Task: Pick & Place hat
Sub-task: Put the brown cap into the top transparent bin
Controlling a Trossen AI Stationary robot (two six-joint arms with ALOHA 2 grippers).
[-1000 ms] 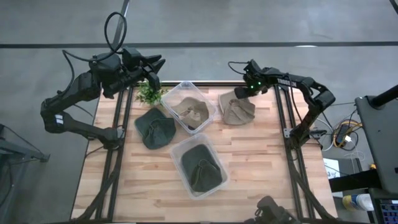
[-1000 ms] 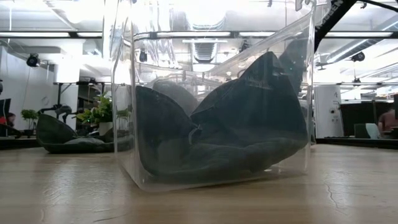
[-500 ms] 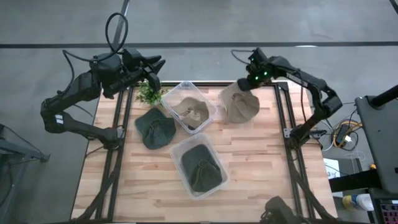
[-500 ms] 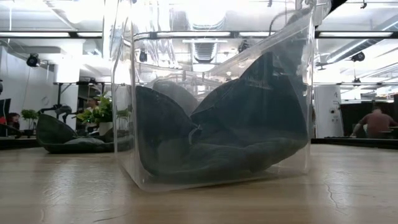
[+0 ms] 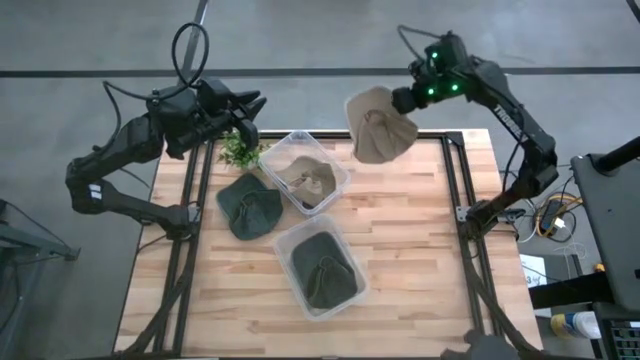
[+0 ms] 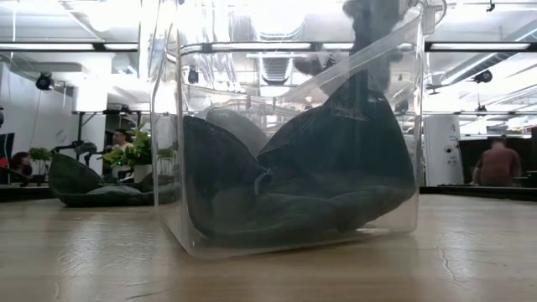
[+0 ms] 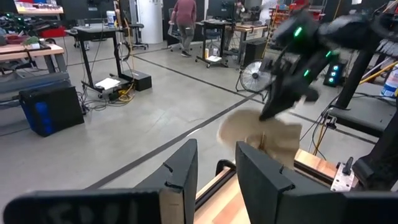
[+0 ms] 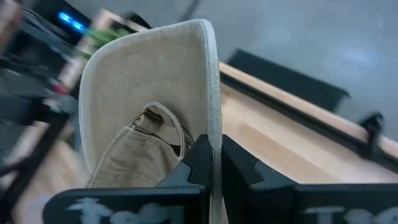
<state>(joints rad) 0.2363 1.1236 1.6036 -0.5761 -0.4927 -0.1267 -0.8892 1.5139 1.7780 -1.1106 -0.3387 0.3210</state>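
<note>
My right gripper (image 5: 403, 99) is shut on a beige hat (image 5: 378, 127) and carries it high over the table's far edge. The right wrist view shows the hat's curved brim and inner band (image 8: 143, 93), and the left wrist view shows the hat (image 7: 261, 134) hanging under the right arm. In the low view it is a blurred shape (image 6: 369, 29) behind the near bin. My left gripper (image 5: 250, 106) waits open beyond the far-left corner, touching nothing. My right gripper pinches the beige hat's brim edge (image 8: 216, 127) between its two fingers (image 8: 198, 158), coming at it from the table's right side. The hat is lifted clear of the table and hangs beside and below the fingers.
A clear bin (image 5: 335, 172) holding another beige hat stands at the table's far middle. A second clear bin (image 5: 349, 250) with a dark green hat (image 6: 294, 176) stands nearer. A loose dark green hat (image 5: 248, 205) lies on the left, and a small plant (image 5: 240, 150) at the far left.
My right gripper has risen and moved toward the table's far edge with the beige hat in its hold. The hat, which lay on the table right of the far bin, is now lifted clear and hangs above the far edge.
</note>
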